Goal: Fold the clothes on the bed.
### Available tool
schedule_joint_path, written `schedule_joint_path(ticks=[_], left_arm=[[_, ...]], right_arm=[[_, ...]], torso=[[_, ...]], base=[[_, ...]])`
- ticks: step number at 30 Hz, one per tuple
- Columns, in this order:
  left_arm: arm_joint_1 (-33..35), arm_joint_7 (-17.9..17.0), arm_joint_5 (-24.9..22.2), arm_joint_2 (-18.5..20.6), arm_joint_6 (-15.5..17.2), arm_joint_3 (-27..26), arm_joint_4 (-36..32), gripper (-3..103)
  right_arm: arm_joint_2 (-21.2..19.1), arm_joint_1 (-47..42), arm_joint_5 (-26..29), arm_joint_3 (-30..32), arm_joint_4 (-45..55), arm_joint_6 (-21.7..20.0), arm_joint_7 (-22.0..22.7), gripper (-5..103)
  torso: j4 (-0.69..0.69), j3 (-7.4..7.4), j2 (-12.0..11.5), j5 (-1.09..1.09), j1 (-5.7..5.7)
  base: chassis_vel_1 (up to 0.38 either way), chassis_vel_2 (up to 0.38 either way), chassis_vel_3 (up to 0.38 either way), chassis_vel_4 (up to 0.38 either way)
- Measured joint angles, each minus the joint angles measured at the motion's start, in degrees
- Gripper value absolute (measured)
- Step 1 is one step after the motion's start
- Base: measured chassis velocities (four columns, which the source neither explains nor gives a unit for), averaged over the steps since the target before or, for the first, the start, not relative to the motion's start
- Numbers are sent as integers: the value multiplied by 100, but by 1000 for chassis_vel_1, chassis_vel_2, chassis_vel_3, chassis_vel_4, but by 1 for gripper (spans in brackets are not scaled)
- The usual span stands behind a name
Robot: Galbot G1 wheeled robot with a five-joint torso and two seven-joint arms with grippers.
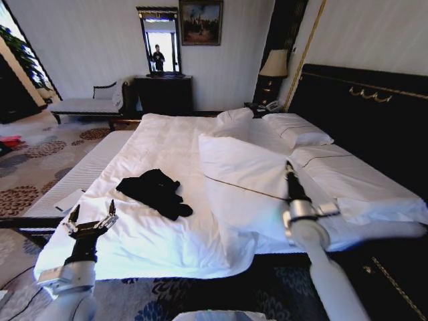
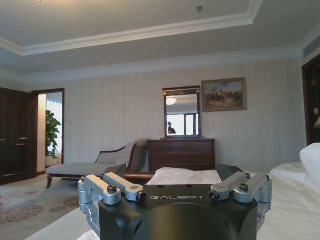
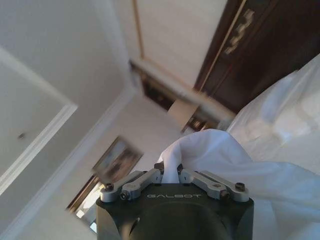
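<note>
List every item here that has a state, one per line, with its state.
Black T-shirt: crumpled in a heap on the duvet, unfolded, touched by neither hand.
White duvet: a fold lifted up and pinched.
Left hand: open, hovering near the bed's foot corner, apart from the T-shirt.
Right hand: shut on the white duvet, holding it raised.
Pillows: lying flat by the headboard.
</note>
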Motion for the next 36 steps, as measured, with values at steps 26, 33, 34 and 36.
schedule_joint_path(ticks=[26, 33, 34, 36], left_arm=[[-788, 0, -430, 455, -27, 430, 577, 100], [-931, 2, -638, 655, -86, 527, 817, 100], [-961, 2, -669, 682, -95, 541, 858, 100], [-982, 1, -688, 701, -102, 550, 889, 100]], right_arm=[[1731, -2405, -1401, 2313, 1489, 585, 1404, 1], [2102, -2707, -1969, 2430, 1610, 575, 2479, 1], [2115, -2760, -2077, 2407, 1594, 569, 2645, 1], [2118, -2799, -2160, 2385, 1559, 567, 2757, 1]], torso=[[2, 1, 0, 0, 0], [1, 1, -1, -1, 1], [2, 1, -1, -1, 1], [2, 1, -1, -1, 1]], base=[[0, 0, 0, 0], [0, 0, 0, 0], [0, 0, 0, 0], [0, 0, 0, 0]])
